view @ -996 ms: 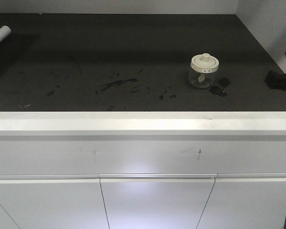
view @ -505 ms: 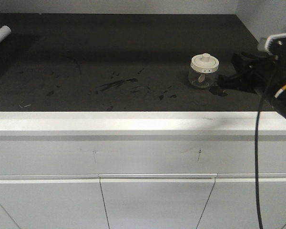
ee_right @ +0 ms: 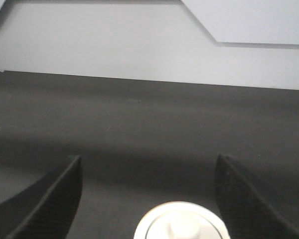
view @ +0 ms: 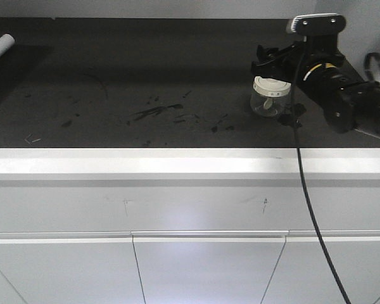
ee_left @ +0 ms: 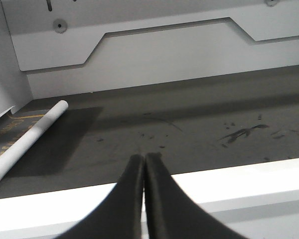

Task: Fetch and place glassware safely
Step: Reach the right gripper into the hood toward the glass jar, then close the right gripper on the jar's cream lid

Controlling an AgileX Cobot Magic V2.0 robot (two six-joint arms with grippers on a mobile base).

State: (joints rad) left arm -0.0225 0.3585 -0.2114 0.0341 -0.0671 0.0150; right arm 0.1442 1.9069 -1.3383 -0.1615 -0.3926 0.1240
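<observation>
**A:** Where's the jar [view: 270,101] sitting right now?

**B:** Upright on the dark bench [view: 114,76], right-hand side, fairly near the front edge, with its cream lid [view: 272,82] on. The right claw [view: 273,61] hangs just above and a bit behind it, spread wide. In the wrist view the lid sits low and right of centre between the two fingers. Nothing's touching it, as far as I can see.

**A:** How would you grab it?

**B:** It's small clear glass, so I'd guess light, stiff, slick and easy to chip. I'd take the glass body below the lid rim, not the knob. The lid may only be resting there and could lift off. Gentle squeeze, too.

**A:** And the left side?

**B:** The left claw [ee_left: 143,160] is pinched closed and empty, held back in front of the bench, well away from the jar.

**A:** What's changed?

**B:** A second ago only a sliver of the right arm poked in at the frame edge. Half a second ago it was low, beside the jar. Now it's up over it. The jar hasn't budged.
</observation>
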